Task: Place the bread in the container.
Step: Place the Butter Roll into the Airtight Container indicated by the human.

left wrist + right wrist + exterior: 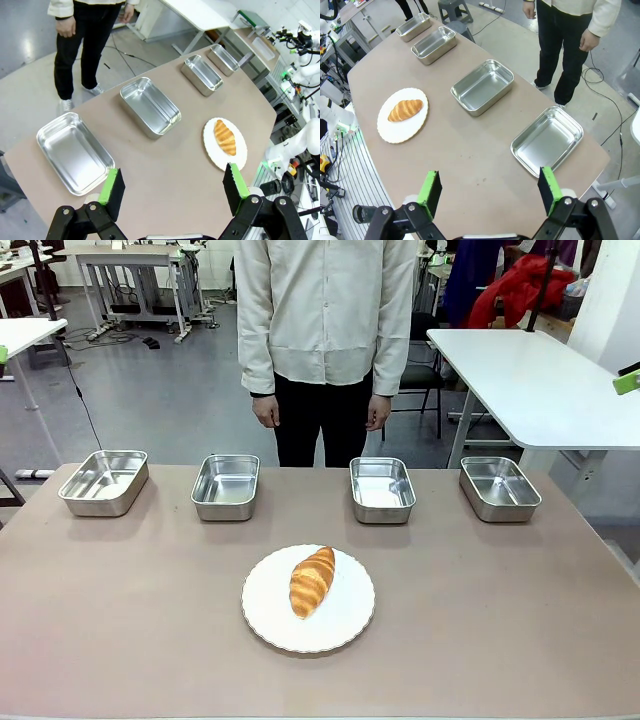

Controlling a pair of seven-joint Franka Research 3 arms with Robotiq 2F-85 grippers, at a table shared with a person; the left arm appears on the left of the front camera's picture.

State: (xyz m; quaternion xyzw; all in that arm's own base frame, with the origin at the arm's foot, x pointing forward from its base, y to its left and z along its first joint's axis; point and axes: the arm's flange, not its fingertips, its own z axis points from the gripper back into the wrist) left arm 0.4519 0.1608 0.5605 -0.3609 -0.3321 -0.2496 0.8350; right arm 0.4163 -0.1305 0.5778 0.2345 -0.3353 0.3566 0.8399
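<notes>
The bread [312, 581], a golden-brown ridged roll, lies on a round white plate [345, 625] at the near middle of the table. Several identical steel pans stand empty in a row along the far edge; which one is the container I cannot tell. My left gripper [172, 175] hangs open high above the table's left end, beside the leftmost pan [74, 151], with the bread [225, 137] off to one side. My right gripper [488, 179] is open too, high above the right end near the rightmost pan [547, 141], far from the bread [405, 110].
A person [325, 330] stands at the far side behind the middle pans [225, 486] [382, 489], hands hanging down. The outer pans [103, 482] [499, 488] sit near the table's ends. Bare brown tabletop [500, 620] surrounds the plate. Other white tables stand behind.
</notes>
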